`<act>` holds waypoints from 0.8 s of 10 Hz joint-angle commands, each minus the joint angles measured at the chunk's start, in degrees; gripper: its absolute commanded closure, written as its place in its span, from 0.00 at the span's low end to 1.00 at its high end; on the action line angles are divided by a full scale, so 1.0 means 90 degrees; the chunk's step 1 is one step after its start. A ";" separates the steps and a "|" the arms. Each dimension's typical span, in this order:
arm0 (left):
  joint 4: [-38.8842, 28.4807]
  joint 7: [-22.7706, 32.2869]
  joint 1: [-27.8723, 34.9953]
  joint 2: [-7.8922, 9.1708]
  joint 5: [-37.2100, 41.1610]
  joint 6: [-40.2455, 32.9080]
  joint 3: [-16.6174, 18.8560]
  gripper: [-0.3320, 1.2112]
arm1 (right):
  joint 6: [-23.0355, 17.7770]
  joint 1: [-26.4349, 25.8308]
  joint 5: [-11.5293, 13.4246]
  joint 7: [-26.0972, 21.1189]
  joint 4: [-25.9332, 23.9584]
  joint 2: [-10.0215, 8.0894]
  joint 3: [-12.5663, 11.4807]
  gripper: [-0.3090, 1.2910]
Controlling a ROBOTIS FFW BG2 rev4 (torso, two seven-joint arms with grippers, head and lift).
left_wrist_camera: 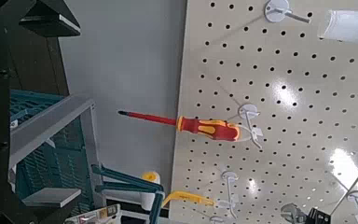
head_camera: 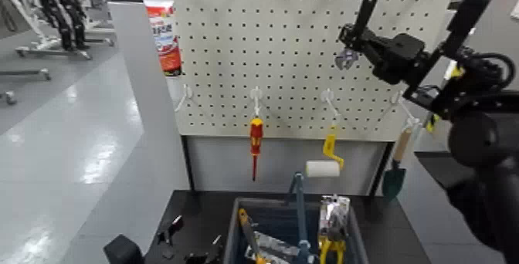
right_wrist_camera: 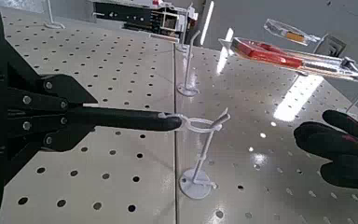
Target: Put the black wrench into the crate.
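1. At the perforated pegboard (head_camera: pixel 247 59), gripping slim black wrench (right_wrist_camera: pixel 135 119) in right gripper (right_wrist_camera: pixel 86 116), fingers closed.
2. Low left, partly cropped: left gripper (left_wrist_camera: pixel 56 110), fingers wide.
3. Below, cut off: plastic crate (head_camera: pixel 355 232).

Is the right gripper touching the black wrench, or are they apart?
Touching. The right wrist view shows the right gripper closed on the handle of the black wrench, with fingers on both sides.

White perforated pegboard (head_camera: pixel 301 59), glossy grey floor (head_camera: pixel 85 151), grey side panel (head_camera: pixel 139 66)
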 commanded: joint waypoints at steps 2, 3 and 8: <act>0.0000 0.0000 -0.0002 0.0009 -0.0001 0.0000 -0.0010 0.28 | -0.0039 0.0029 0.0004 -0.0068 -0.0345 0.0009 -0.0041 0.92; 0.0000 0.0000 -0.0002 0.0009 -0.0001 0.0000 -0.0020 0.28 | -0.0019 0.0107 0.0014 -0.0107 -0.0717 -0.0001 -0.0080 0.92; 0.0000 0.0000 -0.0002 0.0009 0.0019 0.0030 -0.0049 0.28 | 0.0322 0.1240 0.0024 -0.0908 -0.2533 0.0273 -0.0110 0.92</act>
